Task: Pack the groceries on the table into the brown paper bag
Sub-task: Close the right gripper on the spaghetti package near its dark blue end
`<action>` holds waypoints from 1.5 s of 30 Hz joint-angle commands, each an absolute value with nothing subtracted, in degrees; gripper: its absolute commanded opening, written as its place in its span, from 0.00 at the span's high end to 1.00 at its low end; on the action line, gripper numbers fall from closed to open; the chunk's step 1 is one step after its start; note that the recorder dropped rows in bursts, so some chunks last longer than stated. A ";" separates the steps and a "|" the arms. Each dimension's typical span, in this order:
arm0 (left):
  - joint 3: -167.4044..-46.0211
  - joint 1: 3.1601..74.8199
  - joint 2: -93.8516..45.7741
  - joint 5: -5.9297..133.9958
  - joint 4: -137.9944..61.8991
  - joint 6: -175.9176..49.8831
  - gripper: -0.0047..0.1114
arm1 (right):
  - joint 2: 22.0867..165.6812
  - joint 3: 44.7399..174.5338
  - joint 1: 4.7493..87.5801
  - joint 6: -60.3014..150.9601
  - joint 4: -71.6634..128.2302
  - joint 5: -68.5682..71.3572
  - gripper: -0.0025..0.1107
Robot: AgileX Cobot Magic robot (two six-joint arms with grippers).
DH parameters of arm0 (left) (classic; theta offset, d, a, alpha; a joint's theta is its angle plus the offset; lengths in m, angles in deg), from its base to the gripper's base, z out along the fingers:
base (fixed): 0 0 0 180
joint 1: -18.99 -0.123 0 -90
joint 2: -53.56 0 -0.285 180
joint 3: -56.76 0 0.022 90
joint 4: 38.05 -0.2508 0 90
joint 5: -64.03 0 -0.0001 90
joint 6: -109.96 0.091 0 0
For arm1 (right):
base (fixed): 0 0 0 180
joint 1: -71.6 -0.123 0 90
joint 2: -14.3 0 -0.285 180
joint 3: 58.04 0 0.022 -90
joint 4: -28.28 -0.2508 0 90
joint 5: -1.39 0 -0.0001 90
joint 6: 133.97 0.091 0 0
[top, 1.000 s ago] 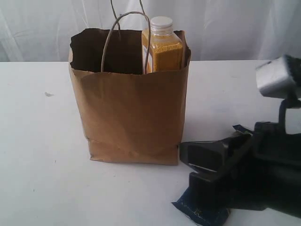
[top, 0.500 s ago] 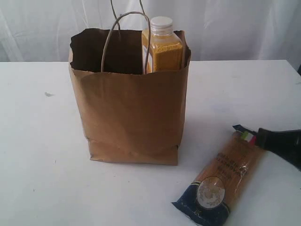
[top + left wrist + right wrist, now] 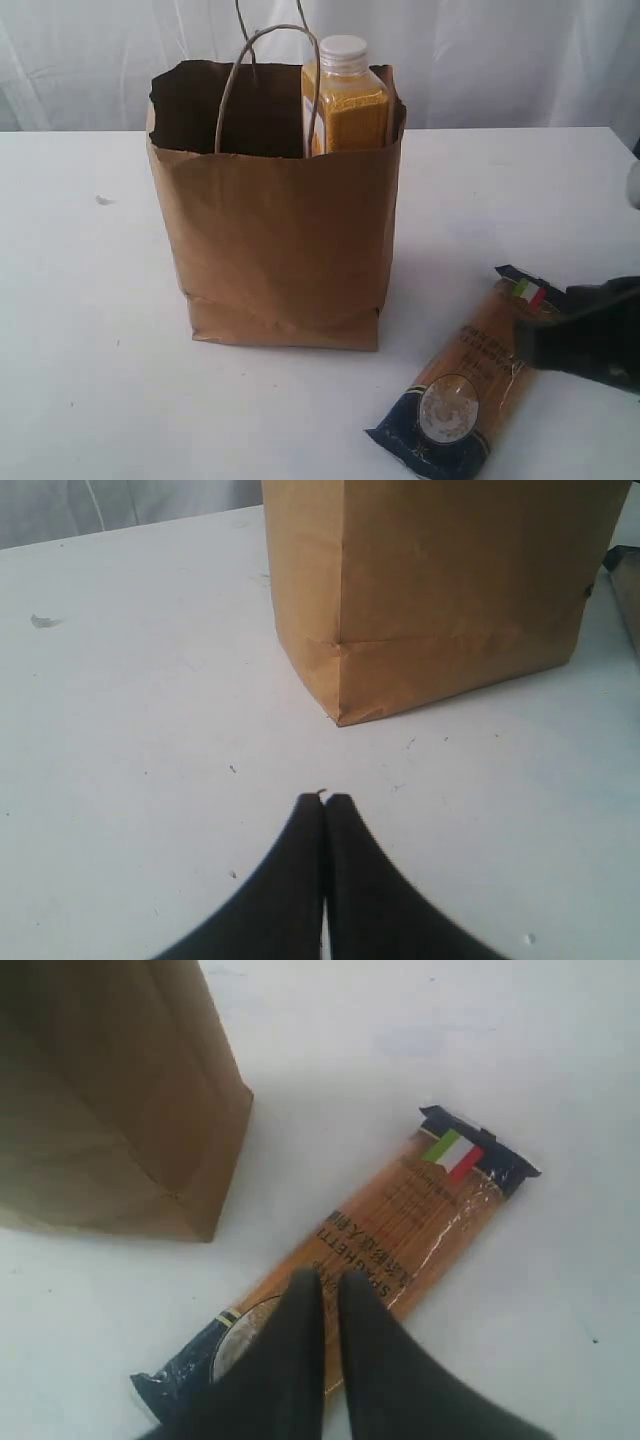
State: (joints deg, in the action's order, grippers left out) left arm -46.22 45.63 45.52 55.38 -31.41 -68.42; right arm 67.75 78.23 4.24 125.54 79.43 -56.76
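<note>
Well above the long pasta packet (image 3: 400,1225), the right gripper (image 3: 330,1282) hovers barely parted, empty.

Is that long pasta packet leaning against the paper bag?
Apart. In the right wrist view, bare white table separates the pasta packet from the brown paper bag; the exterior view shows that gap too.

Long pasta packet (image 3: 390,1235): "SPAGHETTI" printed mid-wrapper; Italian tricolour flag at its 2 o'clock end. Smaller print there illegible.

Pasta packet (image 3: 470,385) flat beside upright brown bag (image 3: 275,240)
</note>
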 commanded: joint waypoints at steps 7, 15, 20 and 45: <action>-46.02 45.46 45.77 55.49 -31.20 -68.25 0.96 | 67.24 84.10 14.19 87.20 58.69 -58.08 0.92; -46.02 45.46 45.77 55.49 -31.20 -68.25 0.96 | 67.24 83.90 29.21 53.00 16.41 -44.24 0.92; -46.02 45.46 45.77 55.49 -31.20 -68.25 0.96 | 67.24 78.48 31.37 49.80 4.55 -28.25 0.92; -46.02 45.46 45.77 55.49 -31.20 -68.25 0.96 | 87.84 86.58 63.11 59.08 20.50 -33.03 0.88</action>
